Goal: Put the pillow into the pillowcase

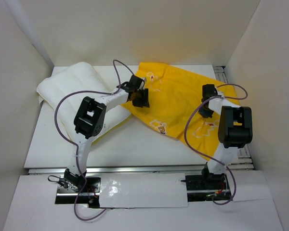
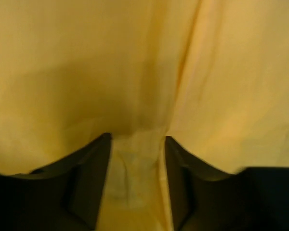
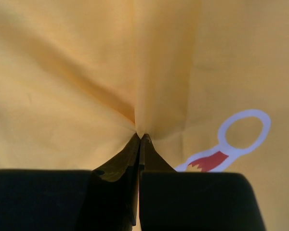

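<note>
The right gripper is pressed together, pinching a tuck of the pillowcase at its very tips. The left gripper stands part spread astride a ridge of the same cloth; whether it truly bites cannot be told. To do this well, each should catch only the top layer near the mouth, then lift gently apart. The case lies rumpled on the desk, thin, bright yellow, printed. The puffy white pillow sits just beside it, back left.
</note>
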Available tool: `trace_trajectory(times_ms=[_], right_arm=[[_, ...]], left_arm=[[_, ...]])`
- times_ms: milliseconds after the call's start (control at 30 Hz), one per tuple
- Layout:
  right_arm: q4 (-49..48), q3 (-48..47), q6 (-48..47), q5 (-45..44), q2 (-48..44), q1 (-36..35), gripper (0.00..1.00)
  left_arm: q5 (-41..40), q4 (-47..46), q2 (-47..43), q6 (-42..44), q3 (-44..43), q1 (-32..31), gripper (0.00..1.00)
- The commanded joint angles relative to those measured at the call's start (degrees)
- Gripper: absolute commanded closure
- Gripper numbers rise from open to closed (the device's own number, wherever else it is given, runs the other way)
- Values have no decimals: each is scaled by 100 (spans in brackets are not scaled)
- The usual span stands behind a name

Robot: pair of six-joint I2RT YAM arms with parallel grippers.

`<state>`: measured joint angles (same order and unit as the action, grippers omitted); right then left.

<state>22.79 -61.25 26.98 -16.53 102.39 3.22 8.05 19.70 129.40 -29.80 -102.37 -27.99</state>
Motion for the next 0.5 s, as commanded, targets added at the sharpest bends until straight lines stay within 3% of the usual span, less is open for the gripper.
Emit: trace_trajectory(times_ms=[0,67,200,333,467], right_arm=[[507,-316,-264,-982,272,266,100],[612,-667,-264,-983,351,512,100],[491,-1107,-466,-693,422,732,100],[323,-1336,-781,-473,527,732,100],[323,-1398,-914,-289,580,732,100]], left_arm=[[443,-90,-161,-17,444,-224,46],[495,-90,-249,-17,682,-303,65],[723,296,-556,124,1296,-584,86],[1136,613,-1056,633,1772,-752,88],[1304,824,-1917,818,2220,-752,69]])
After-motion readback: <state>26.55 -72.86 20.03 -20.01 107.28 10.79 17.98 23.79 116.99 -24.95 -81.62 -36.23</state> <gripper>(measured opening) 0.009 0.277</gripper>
